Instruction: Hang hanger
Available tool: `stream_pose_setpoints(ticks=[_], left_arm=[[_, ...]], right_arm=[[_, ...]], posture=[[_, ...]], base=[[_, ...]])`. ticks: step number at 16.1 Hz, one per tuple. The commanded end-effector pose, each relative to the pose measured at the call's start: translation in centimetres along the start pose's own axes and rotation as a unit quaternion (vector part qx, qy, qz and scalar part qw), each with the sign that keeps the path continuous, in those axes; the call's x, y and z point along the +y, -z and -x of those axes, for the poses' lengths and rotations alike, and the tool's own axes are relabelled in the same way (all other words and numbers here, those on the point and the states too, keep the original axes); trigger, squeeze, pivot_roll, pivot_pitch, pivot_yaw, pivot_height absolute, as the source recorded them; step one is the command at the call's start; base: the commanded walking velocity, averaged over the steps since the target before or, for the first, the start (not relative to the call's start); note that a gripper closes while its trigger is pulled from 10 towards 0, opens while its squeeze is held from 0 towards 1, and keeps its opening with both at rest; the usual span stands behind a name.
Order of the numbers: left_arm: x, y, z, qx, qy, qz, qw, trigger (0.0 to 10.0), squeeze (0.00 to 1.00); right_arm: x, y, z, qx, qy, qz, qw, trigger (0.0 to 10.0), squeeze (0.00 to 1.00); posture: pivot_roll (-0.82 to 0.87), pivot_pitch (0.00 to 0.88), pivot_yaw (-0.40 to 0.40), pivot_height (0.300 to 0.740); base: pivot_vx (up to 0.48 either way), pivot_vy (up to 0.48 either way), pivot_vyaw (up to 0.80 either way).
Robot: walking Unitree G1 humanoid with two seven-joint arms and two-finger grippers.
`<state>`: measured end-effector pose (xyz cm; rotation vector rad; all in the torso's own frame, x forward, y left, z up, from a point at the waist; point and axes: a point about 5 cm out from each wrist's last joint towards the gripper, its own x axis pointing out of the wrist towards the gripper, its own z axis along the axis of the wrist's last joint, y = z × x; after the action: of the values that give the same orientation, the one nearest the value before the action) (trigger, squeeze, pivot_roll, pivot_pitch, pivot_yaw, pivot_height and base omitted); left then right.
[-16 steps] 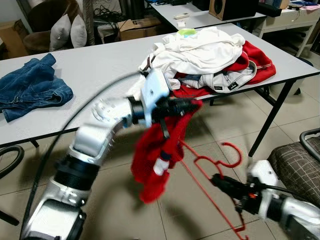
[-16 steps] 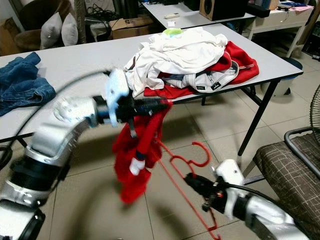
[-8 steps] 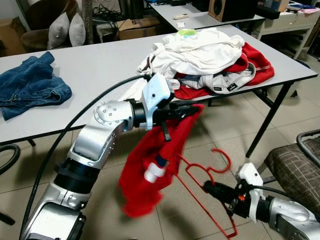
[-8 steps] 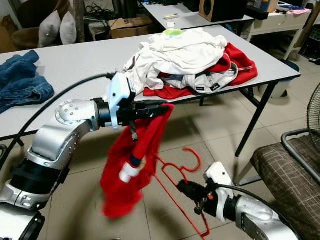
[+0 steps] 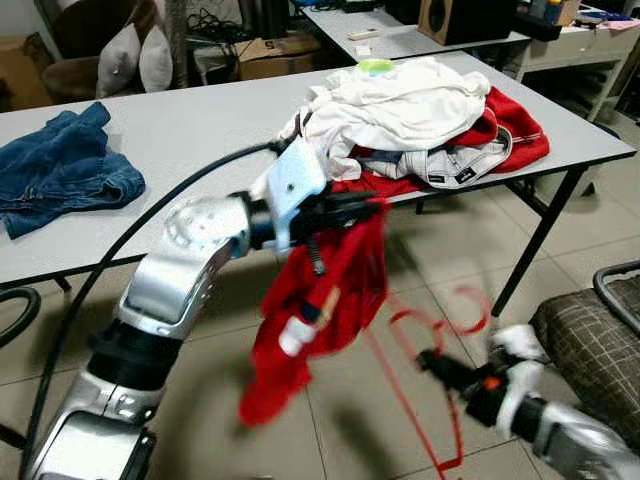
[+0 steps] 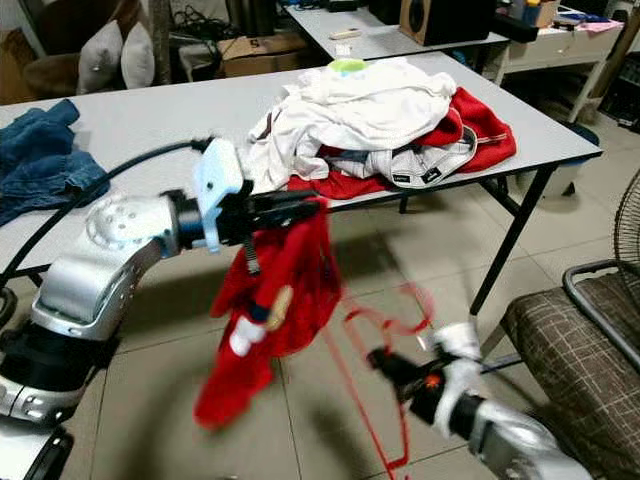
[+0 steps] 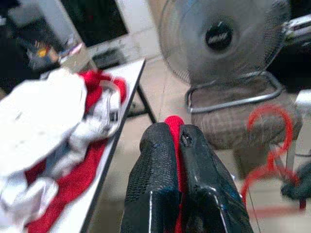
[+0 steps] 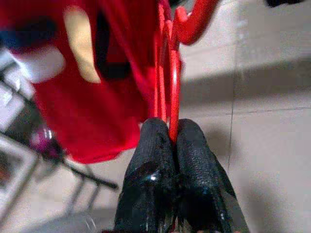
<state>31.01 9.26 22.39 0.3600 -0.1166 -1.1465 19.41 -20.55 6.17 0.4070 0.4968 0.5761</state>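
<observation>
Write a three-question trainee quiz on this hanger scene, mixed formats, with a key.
1. True or false: the left gripper is shut on the red garment.
2. What does the right gripper clamp? A) jeans B) red hanger C) a cushion
3. Fill in: the blue jeans lie on the grey ____, apart from the pile of white and red clothes.

Key: 1 true; 2 B; 3 table.
</observation>
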Motion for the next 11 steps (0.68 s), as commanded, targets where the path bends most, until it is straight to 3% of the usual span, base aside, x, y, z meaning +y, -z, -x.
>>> stream_pose_setpoints(ticks=[1, 3, 5, 8, 9, 10, 11], left_arm=[[0.5, -0.2, 0.5, 0.000, -0.014, -0.010, 1.000, 10.0, 0.00], [0.6, 0.0, 0.8, 0.006, -0.021, -0.011, 1.000, 10.0, 0.00], [1.2, 0.8, 0.8, 0.023, -0.047, -0.024, 0.998, 10.0, 0.00], [1.0, 2.5, 0.4, 0.047, -0.058, -0.033, 0.997, 10.0, 0.00], [0.7, 3.2, 0.4, 0.056, -0.057, -0.035, 0.996, 10.0, 0.00], [-0.2, 5.0, 0.4, 0.075, -0.054, -0.035, 0.995, 10.0, 0.00], [-0.4, 5.4, 0.4, 0.080, -0.051, -0.037, 0.995, 10.0, 0.00]], right_arm=[[-0.2, -0.2, 0.4, -0.015, 0.011, -0.023, 1.000, 10.0, 0.00], [-0.7, -0.1, 0.8, -0.045, 0.038, -0.070, 0.996, 10.0, 0.00], [-0.1, -0.7, 1.1, -0.068, 0.028, -0.095, 0.993, 10.0, 0.00], [0.0, -3.1, 1.0, -0.145, 0.023, -0.148, 0.978, 10.0, 0.00], [0.0, -4.3, 0.8, -0.175, 0.021, -0.163, 0.971, 10.0, 0.00], [0.0, -7.2, 0.2, -0.246, 0.018, -0.200, 0.948, 10.0, 0.00], [0.0, -7.9, 0.1, -0.260, 0.017, -0.209, 0.943, 10.0, 0.00]], posture=[[-0.05, 0.000, 0.054, 0.740], [-0.05, 0.000, 0.057, 0.740], [-0.05, 0.000, 0.061, 0.740], [-0.05, 0.000, 0.068, 0.740], [-0.05, 0.000, 0.069, 0.740], [-0.06, 0.000, 0.075, 0.740], [-0.06, 0.000, 0.075, 0.740]], base=[[0.000, 0.000, 0.00], [0.000, 0.000, 0.00], [0.000, 0.000, 0.00], [0.000, 0.000, 0.00], [0.000, 0.000, 0.00], [0.000, 0.000, 0.00], [0.000, 0.000, 0.00]])
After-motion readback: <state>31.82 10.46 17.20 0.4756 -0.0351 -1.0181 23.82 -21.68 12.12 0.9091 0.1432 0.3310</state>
